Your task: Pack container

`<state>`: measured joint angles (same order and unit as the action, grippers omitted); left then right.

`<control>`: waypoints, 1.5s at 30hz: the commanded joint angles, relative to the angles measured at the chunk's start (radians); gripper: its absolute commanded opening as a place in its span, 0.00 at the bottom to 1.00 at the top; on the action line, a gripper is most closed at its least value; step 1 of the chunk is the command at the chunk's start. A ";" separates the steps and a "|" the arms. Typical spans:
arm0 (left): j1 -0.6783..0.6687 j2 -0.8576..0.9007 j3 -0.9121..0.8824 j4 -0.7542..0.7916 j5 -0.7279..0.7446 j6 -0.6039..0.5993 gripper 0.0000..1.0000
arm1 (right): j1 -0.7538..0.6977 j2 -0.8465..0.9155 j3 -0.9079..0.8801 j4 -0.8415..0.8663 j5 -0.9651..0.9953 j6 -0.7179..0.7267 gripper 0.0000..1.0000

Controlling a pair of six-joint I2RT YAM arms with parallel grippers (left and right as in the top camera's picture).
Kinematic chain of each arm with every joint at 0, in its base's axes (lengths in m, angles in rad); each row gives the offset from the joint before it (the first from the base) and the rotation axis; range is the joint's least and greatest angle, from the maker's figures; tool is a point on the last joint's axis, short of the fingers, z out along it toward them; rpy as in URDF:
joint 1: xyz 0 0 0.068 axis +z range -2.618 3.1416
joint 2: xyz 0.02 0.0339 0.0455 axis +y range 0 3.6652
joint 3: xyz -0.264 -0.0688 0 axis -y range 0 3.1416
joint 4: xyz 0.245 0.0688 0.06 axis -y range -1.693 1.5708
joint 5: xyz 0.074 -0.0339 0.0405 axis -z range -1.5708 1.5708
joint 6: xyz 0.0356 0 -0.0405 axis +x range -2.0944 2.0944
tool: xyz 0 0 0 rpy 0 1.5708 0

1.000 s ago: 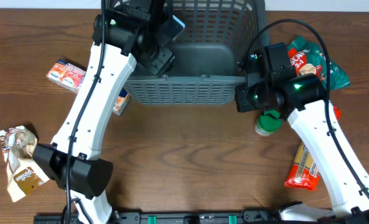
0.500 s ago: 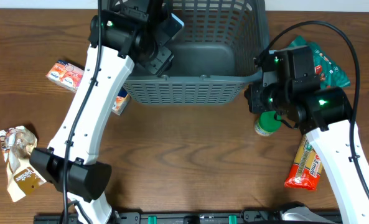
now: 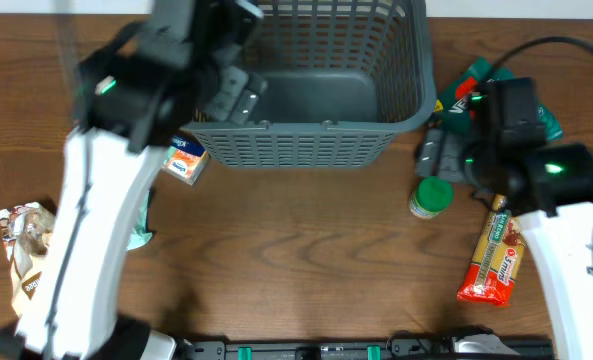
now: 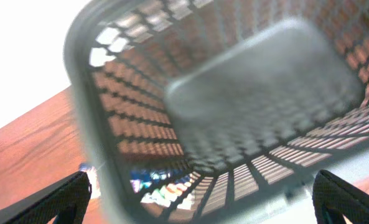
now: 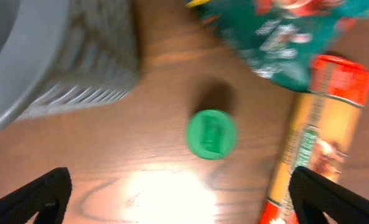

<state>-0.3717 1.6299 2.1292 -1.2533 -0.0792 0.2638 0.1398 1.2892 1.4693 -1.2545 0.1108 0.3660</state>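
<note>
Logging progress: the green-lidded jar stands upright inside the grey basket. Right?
Not inside. The green-lidded jar stands upright on the table, outside the grey basket, off its right front corner, as the overhead view shows.

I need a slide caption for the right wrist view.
Green round lid on brown wooden table between a dark grey plastic basket and a red-yellow packet.

A dark brown wooden table (image 3: 306, 250) with visible grain filled the scene. A bright glare (image 5: 165, 190) lay on its surface, and beyond its far edge was a plain white backdrop (image 4: 22, 50).
</note>
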 commanded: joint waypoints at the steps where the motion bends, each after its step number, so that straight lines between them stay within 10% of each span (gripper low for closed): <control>1: 0.062 -0.073 0.020 -0.038 -0.046 -0.172 0.99 | -0.073 -0.042 0.107 -0.058 0.069 0.089 0.99; 15: 0.505 -0.098 -0.014 -0.164 0.027 -0.418 0.99 | -0.432 0.060 0.552 -0.344 0.032 0.108 0.99; 27: 0.514 -0.092 -0.014 -0.163 0.027 -0.349 0.99 | -0.684 0.493 0.548 -0.225 -0.282 -0.005 0.99; 45: 0.515 -0.092 -0.014 -0.166 0.026 -0.230 0.99 | -0.683 0.937 0.531 0.072 -0.423 -0.208 0.99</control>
<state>0.1402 1.5345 2.1178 -1.4162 -0.0555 0.0162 -0.5480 2.1841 2.0136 -1.2003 -0.2779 0.2260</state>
